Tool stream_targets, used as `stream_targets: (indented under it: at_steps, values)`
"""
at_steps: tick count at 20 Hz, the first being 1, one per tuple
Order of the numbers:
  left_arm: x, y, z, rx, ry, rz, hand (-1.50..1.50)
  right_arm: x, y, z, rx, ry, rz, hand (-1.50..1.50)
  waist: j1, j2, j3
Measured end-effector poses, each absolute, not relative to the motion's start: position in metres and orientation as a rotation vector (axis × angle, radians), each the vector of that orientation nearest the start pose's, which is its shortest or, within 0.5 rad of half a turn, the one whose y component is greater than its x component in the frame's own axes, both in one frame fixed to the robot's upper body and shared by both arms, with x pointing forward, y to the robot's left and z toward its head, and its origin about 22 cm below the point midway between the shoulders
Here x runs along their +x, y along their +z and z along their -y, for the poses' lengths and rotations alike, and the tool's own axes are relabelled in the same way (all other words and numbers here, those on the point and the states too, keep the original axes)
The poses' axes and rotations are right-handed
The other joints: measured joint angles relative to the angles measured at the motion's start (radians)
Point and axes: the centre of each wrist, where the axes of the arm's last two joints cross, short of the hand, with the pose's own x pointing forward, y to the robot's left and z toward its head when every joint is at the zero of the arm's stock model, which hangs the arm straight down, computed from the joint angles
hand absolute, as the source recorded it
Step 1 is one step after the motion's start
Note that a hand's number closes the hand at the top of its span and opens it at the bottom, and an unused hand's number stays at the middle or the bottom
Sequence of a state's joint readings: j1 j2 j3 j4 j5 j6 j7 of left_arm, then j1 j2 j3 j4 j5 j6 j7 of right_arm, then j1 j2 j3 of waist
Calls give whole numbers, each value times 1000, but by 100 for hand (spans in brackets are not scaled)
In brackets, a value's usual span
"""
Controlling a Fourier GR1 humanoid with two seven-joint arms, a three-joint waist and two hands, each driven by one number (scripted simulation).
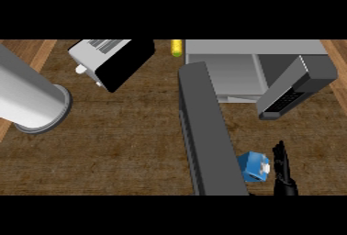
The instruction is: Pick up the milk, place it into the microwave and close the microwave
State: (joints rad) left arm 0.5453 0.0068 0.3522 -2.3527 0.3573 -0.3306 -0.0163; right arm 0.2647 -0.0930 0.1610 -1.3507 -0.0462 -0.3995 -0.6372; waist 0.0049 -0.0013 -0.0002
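- My right hand (pixel 282 167) comes in at the lower right, fingers straight and together, pointing up the view; it stands just right of the blue milk carton (pixel 254 166), close to or touching its white end, though I cannot tell which.
- I see nothing of my left hand.
- The milk carton sits on the wooden counter (pixel 115 137), between the hand and the open microwave door (pixel 207 133); the door's edge hides the carton's left side.
- The microwave (pixel 254 69) lies at the upper right, its cavity open; the top edge crops its back; its dark control panel (pixel 293 92) carries small keys I cannot read.
- I make out no writing on the carton.
- A toaster (pixel 112 59) sits upper left, partly cut off; a large grey cylinder (pixel 30 96) fills the left edge; a small yellow object (pixel 177 47) at the top is too little seen to name.
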Motion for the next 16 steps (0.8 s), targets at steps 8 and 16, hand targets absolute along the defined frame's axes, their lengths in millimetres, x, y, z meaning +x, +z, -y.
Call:
stream_targets:
  at_steps: [8,16]
  values:
    - [80,106,-323,94,73,1943,-150,163,-129,252,-415,-22,1717,150,2,1,0]
    - [79,110,-323,83,71,1942,-150,185,-138,253,-394,65,1823,150,3,0,0]
